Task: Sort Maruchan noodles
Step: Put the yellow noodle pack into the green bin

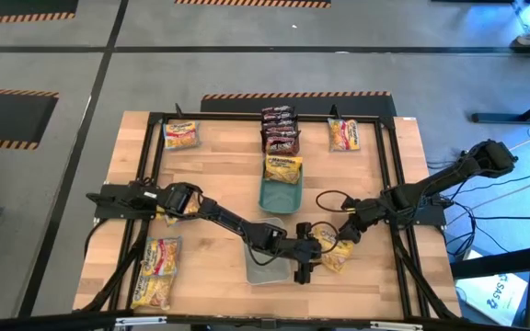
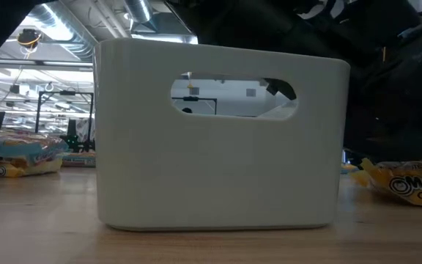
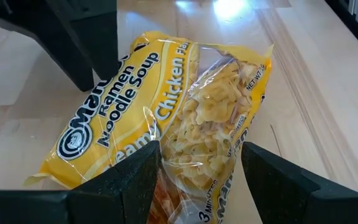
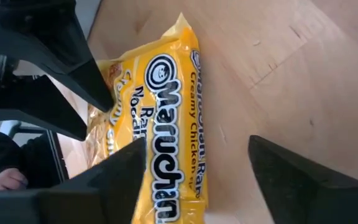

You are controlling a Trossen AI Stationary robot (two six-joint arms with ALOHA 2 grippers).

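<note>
One yellow Maruchan packet lies on the wood near the table's near edge, right of centre. My left gripper (image 1: 307, 250) reaches it from the left and is open; in its wrist view the fingers (image 3: 135, 180) stand either side of the packet (image 3: 204, 118). My right gripper (image 1: 348, 233), also open, comes from the right and hovers over the same "Creamy Chicken" packet (image 4: 173, 124). Another yellow packet (image 1: 283, 168) lies in the teal tray (image 1: 279, 199). Dark red-brown packets (image 1: 281, 129) are stacked at the far edge. My left gripper has its open fingers on either side of the yellow packet's end (image 3: 194, 155), coming down at a slant from the table's left. I cannot tell whether the fingers touch it. The packet lies flat on the wood.
A pale tray (image 1: 267, 267) stands just left of the yellow packet and fills the low view as a white wall (image 2: 218, 139). Pale pink-yellow packets lie at far left (image 1: 180, 135), far right (image 1: 343, 135) and near left (image 1: 155, 273). A black frame (image 1: 396, 175) runs around the table.
</note>
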